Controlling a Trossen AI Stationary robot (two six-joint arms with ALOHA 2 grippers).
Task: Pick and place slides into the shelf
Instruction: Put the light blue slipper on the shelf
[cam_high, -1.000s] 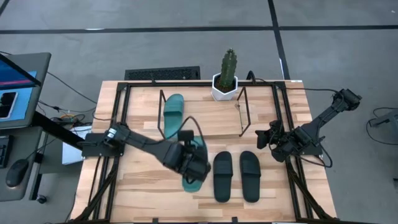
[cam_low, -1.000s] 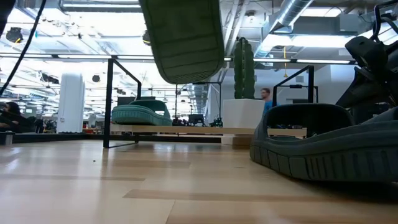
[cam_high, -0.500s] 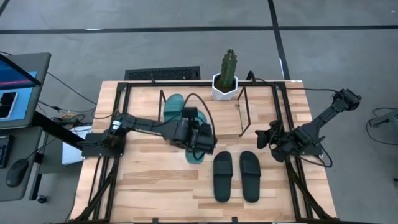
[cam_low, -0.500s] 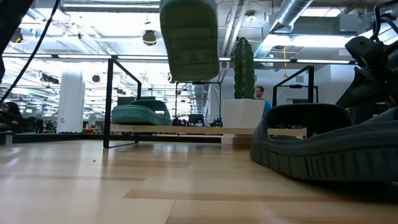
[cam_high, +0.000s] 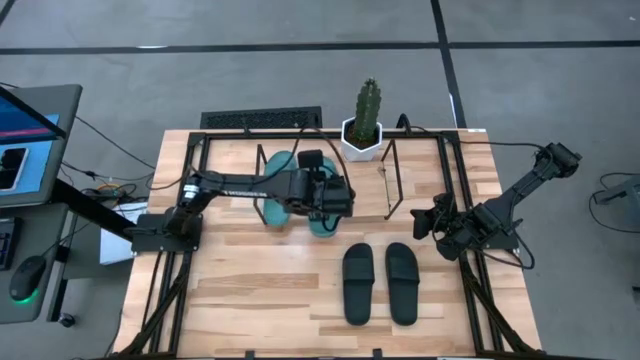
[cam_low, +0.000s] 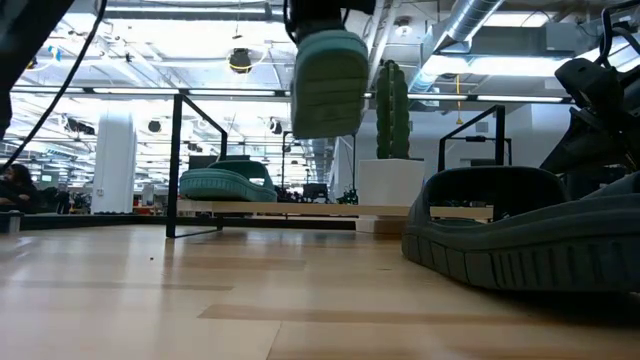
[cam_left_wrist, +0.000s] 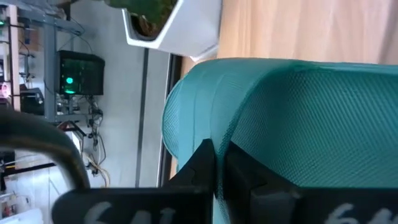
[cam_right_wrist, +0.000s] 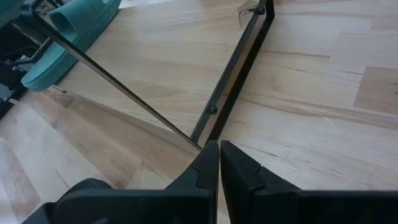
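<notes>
My left gripper (cam_high: 322, 197) is over the shelf (cam_high: 390, 180), shut on a teal slide (cam_high: 322, 222) that hangs in the air; in the low view its ribbed sole (cam_low: 330, 85) faces the camera. The other teal slide (cam_high: 277, 172) lies sole-down on the shelf's wooden board (cam_low: 300, 209), at its left end. Two black slides (cam_high: 358, 283) (cam_high: 402, 283) lie side by side on the table, near the near edge. My right gripper (cam_high: 440, 225) waits shut at the table's right side, above the wood. My left gripper holds the teal slide by its wide strap, at the strap's edge (cam_left_wrist: 231, 134), which runs in between the two fingers (cam_left_wrist: 200, 163). The slide is lifted clear and hangs below the gripper, well above the shelf board (cam_low: 330, 85).
A cactus in a white pot (cam_high: 362, 128) stands at the far edge, just behind the shelf. The shelf's thin black rod frames (cam_high: 262, 182) (cam_right_wrist: 231, 87) rise at both ends. The large black table frame (cam_high: 180, 250) runs along the sides.
My left gripper has carried the teal slide from the table's middle, beside the black pair, toward the far edge and over the shelf. The arm has stretched out and the slide has stayed lifted, turning so that it now hangs beside the shelved teal slide.
</notes>
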